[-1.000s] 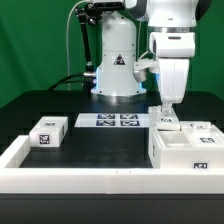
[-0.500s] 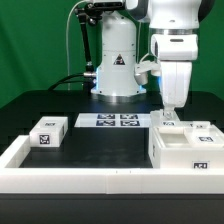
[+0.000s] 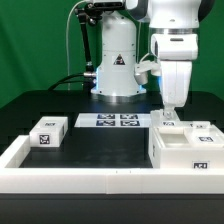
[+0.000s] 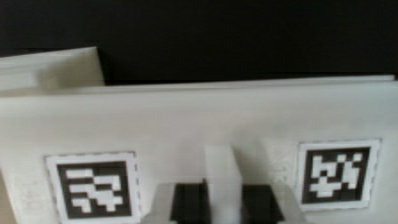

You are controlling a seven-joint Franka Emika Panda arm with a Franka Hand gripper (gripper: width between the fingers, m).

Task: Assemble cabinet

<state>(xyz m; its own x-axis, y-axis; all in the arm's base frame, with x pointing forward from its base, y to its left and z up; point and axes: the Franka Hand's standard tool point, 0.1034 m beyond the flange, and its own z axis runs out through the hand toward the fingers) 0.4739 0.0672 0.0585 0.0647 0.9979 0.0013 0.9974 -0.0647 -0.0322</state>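
Note:
The cabinet (image 3: pixel 186 146) is a large white box with black-and-white tags, standing at the exterior view's right inside the rail. My gripper (image 3: pixel 167 112) comes straight down onto its far left corner. In the wrist view a separate drawer piece fills the lower part, with two tags on its face. My gripper (image 4: pixel 222 197) has its dark fingers (image 4: pixel 187 204) close together on a thin white handle of this piece between the tags. A small white tagged drawer block (image 3: pixel 47 132) lies apart at the exterior view's left.
The marker board (image 3: pixel 112 121) lies flat in front of the robot base (image 3: pixel 115 70). A long low white rail (image 3: pixel 70 177) runs along the front and up the left side. The tabletop is black.

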